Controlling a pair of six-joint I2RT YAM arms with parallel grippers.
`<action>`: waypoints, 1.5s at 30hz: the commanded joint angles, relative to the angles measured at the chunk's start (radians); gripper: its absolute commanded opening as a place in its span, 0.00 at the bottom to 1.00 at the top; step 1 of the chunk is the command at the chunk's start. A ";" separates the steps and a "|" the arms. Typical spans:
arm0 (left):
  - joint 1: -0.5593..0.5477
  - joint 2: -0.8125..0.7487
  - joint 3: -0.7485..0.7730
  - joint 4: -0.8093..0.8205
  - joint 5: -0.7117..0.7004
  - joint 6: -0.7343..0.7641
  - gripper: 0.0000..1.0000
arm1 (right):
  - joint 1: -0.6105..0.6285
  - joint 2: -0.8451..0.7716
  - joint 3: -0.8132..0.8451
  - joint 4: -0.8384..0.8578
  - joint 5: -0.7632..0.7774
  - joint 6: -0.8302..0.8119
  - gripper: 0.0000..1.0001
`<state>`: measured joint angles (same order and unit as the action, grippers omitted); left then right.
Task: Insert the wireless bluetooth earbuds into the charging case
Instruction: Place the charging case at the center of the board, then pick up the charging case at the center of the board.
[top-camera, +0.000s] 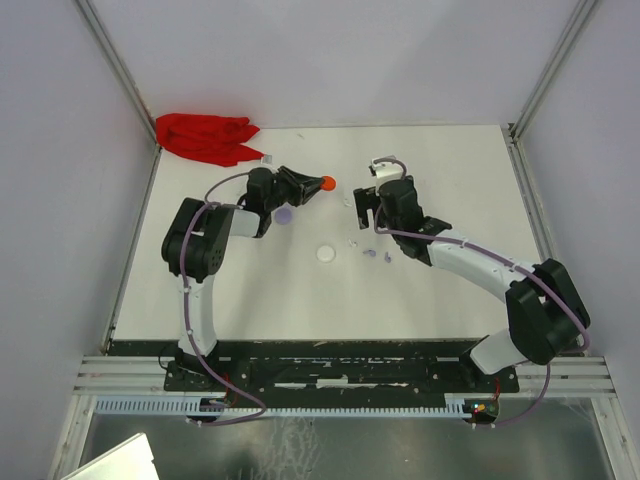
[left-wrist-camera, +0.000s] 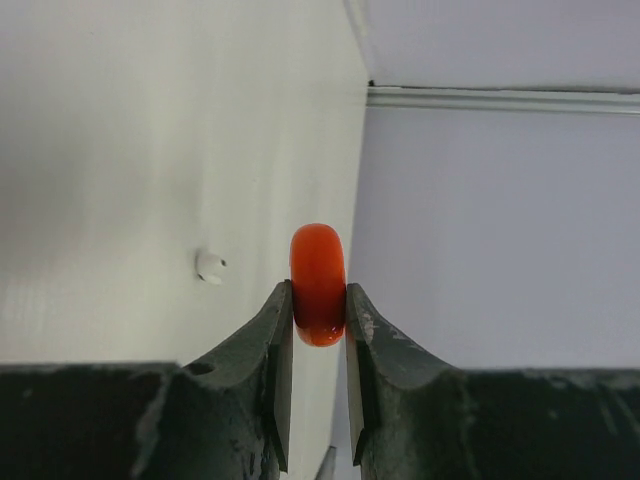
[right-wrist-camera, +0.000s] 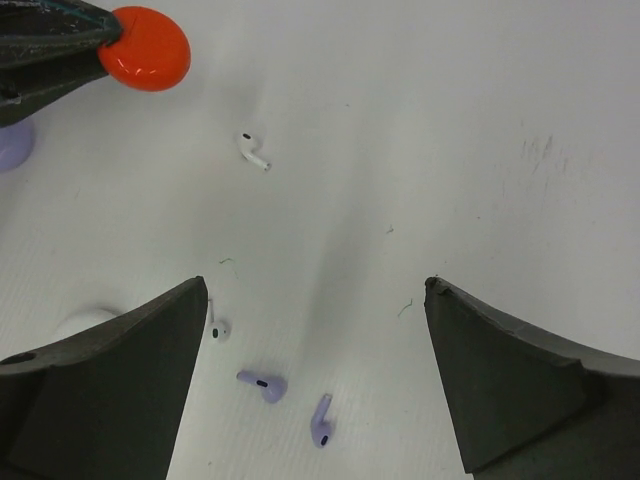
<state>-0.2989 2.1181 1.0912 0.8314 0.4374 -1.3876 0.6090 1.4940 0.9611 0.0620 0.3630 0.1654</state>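
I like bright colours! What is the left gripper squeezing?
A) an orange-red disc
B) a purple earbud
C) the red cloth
A: the left wrist view shows the left gripper clamped on the orange-red disc, one finger on each side.

White earbud (right-wrist-camera: 218, 331) partly behind right claw (right-wrist-camera: 315, 284); purple disc (right-wrist-camera: 14, 150), maybe case, cut off

Fixed surroundings and loose cloth at the white table (top-camera: 300, 300)
A crumpled red cloth (top-camera: 205, 138) lies at the table's far-left corner. Pale enclosure walls (top-camera: 330, 60) rise from the table's far and side edges. An aluminium rail frame (top-camera: 120, 378) runs along the table's near edge.
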 joint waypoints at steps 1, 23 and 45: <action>0.000 0.008 0.087 -0.222 -0.063 0.262 0.03 | -0.014 -0.056 -0.006 -0.048 -0.026 0.021 0.98; 0.023 0.080 0.189 -0.387 -0.152 0.426 0.23 | -0.040 -0.041 -0.028 -0.073 -0.105 0.044 0.98; 0.131 -0.317 -0.054 -0.285 -0.118 0.421 0.78 | 0.076 0.327 0.293 -0.294 -0.357 0.032 0.92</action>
<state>-0.1696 1.9522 1.1034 0.4656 0.3145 -0.9974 0.6422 1.7699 1.1599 -0.1814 0.0475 0.2111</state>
